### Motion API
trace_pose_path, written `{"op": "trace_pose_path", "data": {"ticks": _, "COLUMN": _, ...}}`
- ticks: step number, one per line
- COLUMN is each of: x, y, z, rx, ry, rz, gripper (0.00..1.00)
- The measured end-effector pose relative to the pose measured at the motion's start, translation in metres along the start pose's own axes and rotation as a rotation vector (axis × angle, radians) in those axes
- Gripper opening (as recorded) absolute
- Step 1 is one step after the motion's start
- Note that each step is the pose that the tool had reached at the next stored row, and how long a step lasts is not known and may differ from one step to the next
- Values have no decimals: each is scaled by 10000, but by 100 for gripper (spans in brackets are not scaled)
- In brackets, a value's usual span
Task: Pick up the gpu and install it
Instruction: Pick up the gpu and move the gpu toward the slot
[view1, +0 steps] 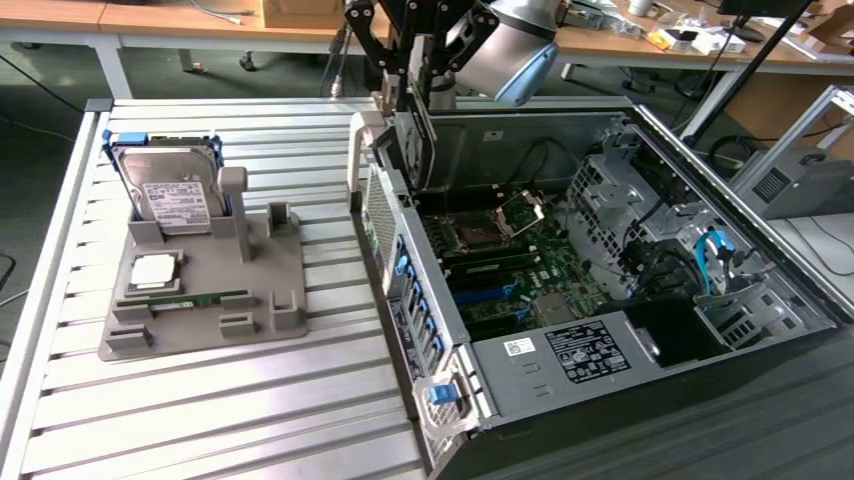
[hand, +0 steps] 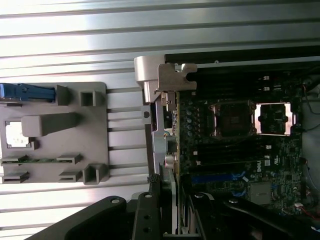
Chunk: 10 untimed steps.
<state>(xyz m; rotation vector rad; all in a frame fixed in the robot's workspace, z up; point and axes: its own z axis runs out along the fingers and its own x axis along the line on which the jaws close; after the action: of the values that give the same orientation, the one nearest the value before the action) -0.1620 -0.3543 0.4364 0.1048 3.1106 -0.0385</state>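
1 gpu (view1: 411, 150) in gripper (hand: 175, 205), near Dell-marked motherboard (hand: 235, 155)

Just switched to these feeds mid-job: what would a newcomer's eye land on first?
The gpu hangs on edge from the arm's jaws by the rear wall of the open computer case, its silver bracket bright in the wrist view. Inside the case lies the bare motherboard, and at the exterior view's left a gray fixture tray carries a hard drive.
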Motion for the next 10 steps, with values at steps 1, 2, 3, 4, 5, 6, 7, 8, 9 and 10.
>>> {"op": "trace_pose_path", "data": {"ticks": 1, "x": -4, "y": 0, "z": 0, "rx": 1, "ry": 0, "rz": 0, "gripper": 27}}
{"op": "trace_pose_path", "data": {"ticks": 2, "x": -9, "y": 1, "z": 0, "rx": 2, "ry": 1, "rz": 0, "gripper": 27}}
{"op": "trace_pose_path", "data": {"ticks": 3, "x": -16, "y": 1, "z": 0, "rx": 2, "ry": 0, "rz": 0, "gripper": 27}}
{"op": "trace_pose_path", "data": {"ticks": 4, "x": -20, "y": 1, "z": 0, "rx": 2, "ry": 0, "rz": 0, "gripper": 27}}
{"op": "trace_pose_path", "data": {"ticks": 5, "x": -25, "y": 2, "z": 1, "rx": 2, "ry": 0, "rz": 0, "gripper": 27}}
{"op": "trace_pose_path", "data": {"ticks": 6, "x": -29, "y": 2, "z": 1, "rx": 3, "ry": 0, "rz": 0, "gripper": 27}}
{"op": "trace_pose_path", "data": {"ticks": 7, "x": -34, "y": 2, "z": 1, "rx": 3, "ry": 0, "rz": 0, "gripper": 27}}
{"op": "trace_pose_path", "data": {"ticks": 8, "x": -40, "y": 3, "z": 1, "rx": 4, "ry": 0, "rz": 0, "gripper": 27}}
{"op": "trace_pose_path", "data": {"ticks": 9, "x": -44, "y": 3, "z": 1, "rx": 4, "ry": 0, "rz": 0, "gripper": 27}}
{"op": "trace_pose_path", "data": {"ticks": 10, "x": -50, "y": 4, "z": 1, "rx": 5, "ry": 0, "rz": 0, "gripper": 27}}
